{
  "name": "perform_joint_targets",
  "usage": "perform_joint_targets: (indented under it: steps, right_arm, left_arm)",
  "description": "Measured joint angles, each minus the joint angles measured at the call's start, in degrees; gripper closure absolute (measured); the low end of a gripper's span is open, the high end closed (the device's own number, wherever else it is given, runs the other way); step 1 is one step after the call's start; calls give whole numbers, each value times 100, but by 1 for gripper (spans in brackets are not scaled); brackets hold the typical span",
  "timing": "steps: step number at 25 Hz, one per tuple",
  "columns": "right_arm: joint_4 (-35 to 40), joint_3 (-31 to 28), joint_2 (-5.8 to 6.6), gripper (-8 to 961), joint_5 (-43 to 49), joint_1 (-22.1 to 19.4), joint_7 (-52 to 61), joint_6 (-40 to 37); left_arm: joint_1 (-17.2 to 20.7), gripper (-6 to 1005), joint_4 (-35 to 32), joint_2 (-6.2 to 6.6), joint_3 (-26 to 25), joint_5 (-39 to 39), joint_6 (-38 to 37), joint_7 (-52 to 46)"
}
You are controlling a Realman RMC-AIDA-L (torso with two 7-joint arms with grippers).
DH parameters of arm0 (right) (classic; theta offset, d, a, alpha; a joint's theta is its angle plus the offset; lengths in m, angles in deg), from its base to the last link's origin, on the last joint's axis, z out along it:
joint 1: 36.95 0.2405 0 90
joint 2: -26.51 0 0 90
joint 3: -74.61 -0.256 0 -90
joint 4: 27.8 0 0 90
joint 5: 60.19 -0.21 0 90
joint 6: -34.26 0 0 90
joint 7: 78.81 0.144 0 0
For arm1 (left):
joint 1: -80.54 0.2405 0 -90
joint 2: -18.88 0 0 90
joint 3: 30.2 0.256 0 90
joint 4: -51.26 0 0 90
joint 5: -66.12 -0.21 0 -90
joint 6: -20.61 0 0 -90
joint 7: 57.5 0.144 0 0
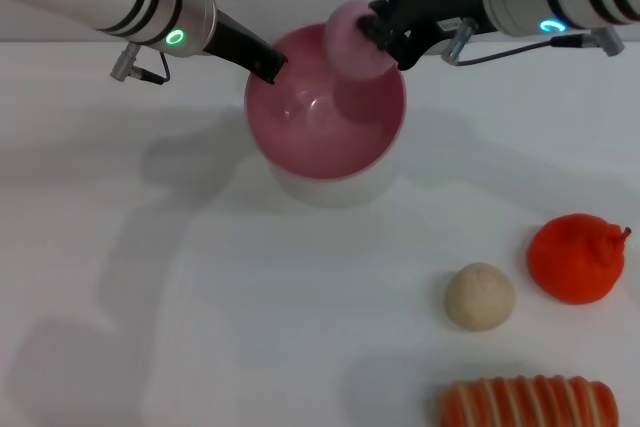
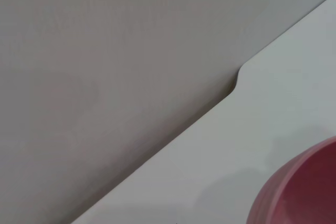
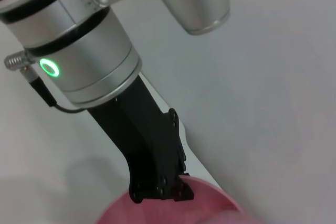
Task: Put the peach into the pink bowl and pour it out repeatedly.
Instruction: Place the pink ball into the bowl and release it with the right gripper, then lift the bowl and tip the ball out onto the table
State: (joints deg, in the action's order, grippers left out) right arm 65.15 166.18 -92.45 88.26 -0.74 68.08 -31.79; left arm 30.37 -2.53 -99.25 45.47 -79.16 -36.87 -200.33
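Near the worktop's [image 1: 150, 277] far edge, the left tool [image 1: 268, 65] is clenched on the pink bowl's [image 1: 300, 162] rim; the right tool [image 1: 385, 32] grasps the peach [image 1: 352, 42] above it.

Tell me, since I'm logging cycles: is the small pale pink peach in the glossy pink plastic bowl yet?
Not yet. The pale pink peach is held by the right hand above the pink bowl's far rim.

Pale pink peach [image 1: 352, 39], rose pink bowl [image 1: 300, 137], striped orange-white food [image 1: 530, 404]
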Motion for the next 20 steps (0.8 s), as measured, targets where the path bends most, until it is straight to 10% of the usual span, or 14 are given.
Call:
perform_joint_targets:
  steps: [7, 12, 15, 20]
  right_arm:
    - [149, 12, 2, 872, -5, -141, -5, 45]
    - [301, -115, -8, 651, -10, -373, -70, 131]
    - [478, -393, -56, 443, -128, -824, -169, 495]
    - [282, -1356, -82, 402, -2162, -1862, -1221, 1349]
  left_arm:
    - [0, 957, 3, 1, 1, -1, 20, 0]
    - [0, 957, 2, 1, 23, 0, 36, 9]
    - [0, 957, -4, 1, 29, -1, 46, 22]
    - [26, 957, -121, -19, 458, 23, 282, 72]
